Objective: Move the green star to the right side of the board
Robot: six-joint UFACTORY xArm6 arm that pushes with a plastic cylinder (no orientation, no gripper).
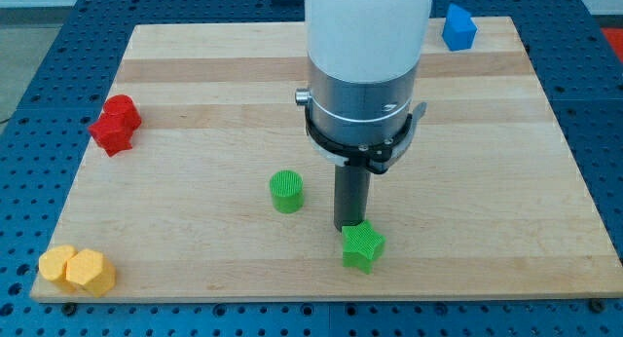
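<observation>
blue pegboard frames the pale wooden desk, which fills most of the view.

tool: no jaws here, nothing to spread or pinch with, just the dark rod under the silver collar. my tip sits on the desk, right at the upper-left edge of the green star, touching or very nearly so; the star's top hides the last bit of the rod, so i cannot tell which.

task's thing: green star lies near the view's bottom edge, a little right of centre along the board's width, well short of the right side.

why the placement reads as it does: tip is mostly above the star and only slightly to its left, which is the side i'd want to be on for shoving it toward the view's right. being mostly above it, a straight push may also nudge it toward the bottom edge, which is close. i judge the push is set up but little ground is covered yet.

others, out of the lane:
- green cylinder, left of my tip, apart from it.
- two red blocks, touching, far left.
- two yellow blocks, touching, bottom-left corner.
- blue block, top right, at the board's edge.

path to the right looks free of blocks.
</observation>
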